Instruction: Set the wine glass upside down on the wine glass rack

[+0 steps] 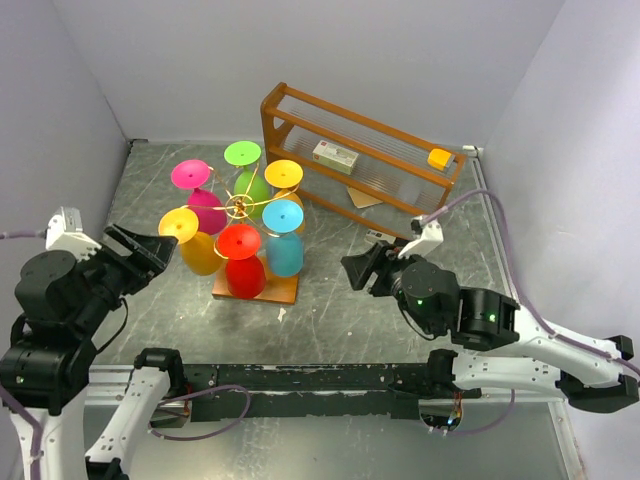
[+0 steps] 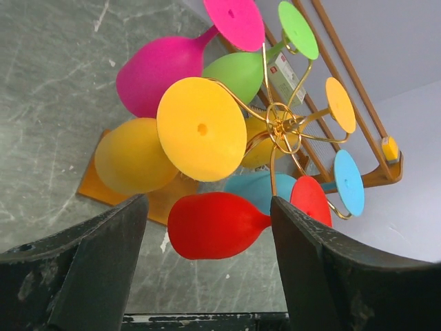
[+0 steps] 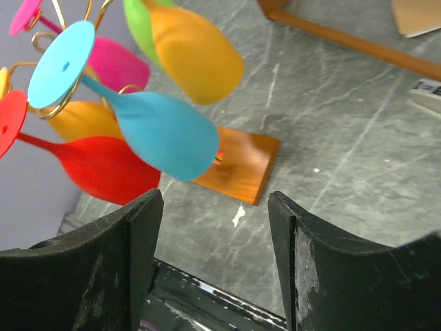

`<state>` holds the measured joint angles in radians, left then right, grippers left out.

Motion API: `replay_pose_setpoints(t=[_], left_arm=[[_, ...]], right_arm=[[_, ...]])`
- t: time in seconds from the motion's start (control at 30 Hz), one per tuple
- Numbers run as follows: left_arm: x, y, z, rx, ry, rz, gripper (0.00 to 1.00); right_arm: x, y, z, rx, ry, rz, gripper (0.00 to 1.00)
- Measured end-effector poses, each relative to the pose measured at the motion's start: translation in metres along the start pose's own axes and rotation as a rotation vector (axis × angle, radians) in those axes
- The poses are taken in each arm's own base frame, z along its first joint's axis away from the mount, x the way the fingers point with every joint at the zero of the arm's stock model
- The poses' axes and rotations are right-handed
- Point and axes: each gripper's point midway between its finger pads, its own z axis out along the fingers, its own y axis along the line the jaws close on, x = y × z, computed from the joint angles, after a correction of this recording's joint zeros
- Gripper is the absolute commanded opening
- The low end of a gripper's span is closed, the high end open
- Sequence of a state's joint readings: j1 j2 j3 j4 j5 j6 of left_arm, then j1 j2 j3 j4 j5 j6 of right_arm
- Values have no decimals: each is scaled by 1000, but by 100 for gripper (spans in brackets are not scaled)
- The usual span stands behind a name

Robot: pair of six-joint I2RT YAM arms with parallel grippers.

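The yellow wine glass point(image 1: 198, 250) hangs upside down on the left side of the wine glass rack point(image 1: 240, 207). The left gripper point(image 1: 158, 255) is just beside it, fingers spread and empty. The right gripper point(image 1: 358, 270) is the same, pointing at the rack. The print on the box point(image 1: 335, 156) is too small to read.

Top external: high behind the arm bases, looking down over the whole table point(image 1: 340, 300). Left wrist: high by the table's left edge, facing right, close on the wine glass rack point(image 2: 281, 127). Right wrist: mid-table, facing left, also close. All three share the rack.
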<state>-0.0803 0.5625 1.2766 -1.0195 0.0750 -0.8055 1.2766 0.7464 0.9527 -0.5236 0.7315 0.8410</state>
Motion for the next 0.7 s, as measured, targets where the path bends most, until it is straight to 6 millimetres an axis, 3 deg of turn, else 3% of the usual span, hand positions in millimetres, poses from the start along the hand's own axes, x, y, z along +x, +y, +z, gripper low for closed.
replay_pose_setpoints(t=[0.17,0.37,0.53,0.7], left_arm=[[-16,-4,-28,2,-65,105,86],[-40,-16,-74,36,-179,263,90],[-53,-23,-107,71,-261,351,91],[-65,-18,-123,43,-316,385,90]], right_arm=[[-25,-17,-17,106,-11,-23,70],[-43,-42,-34,190,-41,-74,93],[-65,-56,-49,258,-74,-79,95],[-87,-66,-64,319,-113,-78,96]])
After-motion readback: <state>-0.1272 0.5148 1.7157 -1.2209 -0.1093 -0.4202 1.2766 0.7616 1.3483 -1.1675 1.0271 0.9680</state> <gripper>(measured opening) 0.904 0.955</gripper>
